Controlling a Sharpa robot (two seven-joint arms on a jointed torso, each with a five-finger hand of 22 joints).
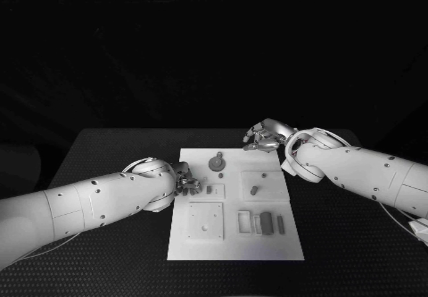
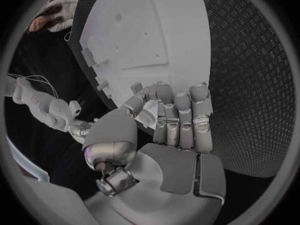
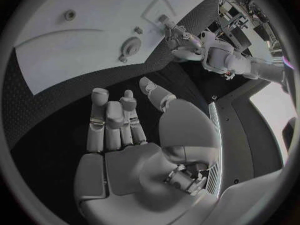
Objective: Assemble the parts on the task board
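White task board [image 1: 234, 247] sits mid-worktop [image 1: 357, 266], long side running 12 to 6 o'clock. On it: a round disc part [image 1: 217, 163] near the far end at about 12, a small peg [image 1: 254, 189] standing in a square recess right of centre, two empty open trays with a thick dark block and a thin dark bar beside them at about 4, a flat square plate [image 1: 205, 221] with holes at about 7, and small pieces [image 1: 212, 190] at the board's left edge around 9.

Left robot hand [image 1: 185, 181] at the board's 9 o'clock edge, fingertips right by those small pieces — wrist view shows the left robot hand [image 2: 178, 120] with fingers side by side and bent over the board edge [image 2: 150, 35]; cannot tell whether it grips anything.

Right robot hand [image 1: 261, 137] at the board's far right corner, about 1 o'clock, over dark worktop just off the board. Wrist view: right robot hand [image 3: 119, 120] with fingers stretched and spread, thumb apart, nothing in it — part open. Disc part [image 3: 130, 47] lies on the board beyond the fingertips, apart from them.
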